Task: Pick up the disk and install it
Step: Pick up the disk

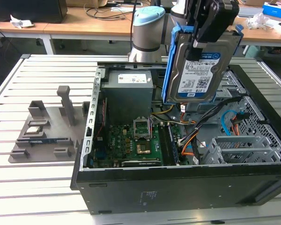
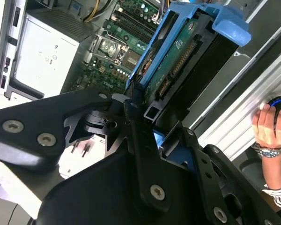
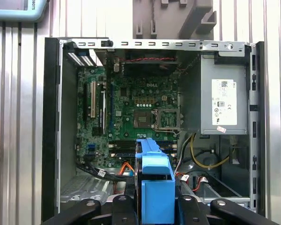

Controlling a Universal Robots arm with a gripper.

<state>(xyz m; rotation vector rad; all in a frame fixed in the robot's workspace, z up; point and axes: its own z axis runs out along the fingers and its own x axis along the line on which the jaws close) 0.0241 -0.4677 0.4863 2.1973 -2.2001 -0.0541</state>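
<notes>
Gripper (image 1: 202, 44) fingers clenched on disk (image 1: 199, 75) at upper end of blue carrier. Disk hangs upright below fingers, over open case (image 1: 178, 187). Judged best: travel slow, firm clamp, no swing (cables (image 1: 189, 140) lie beneath fingers, snag risk).

end effector (image 2: 136, 104) clamps disk (image 2: 178, 61) | motherboard (image 2: 113, 52) behind disk | person's hand (image 2: 270, 125) well apart

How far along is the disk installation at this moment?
Done: the pick-up. The disk, in its blue carrier, is in the air, clamped on edge by the gripper. In hand: it hangs over the open computer case. Left: the installation. The disk is not seated anywhere inside the case yet.
</notes>
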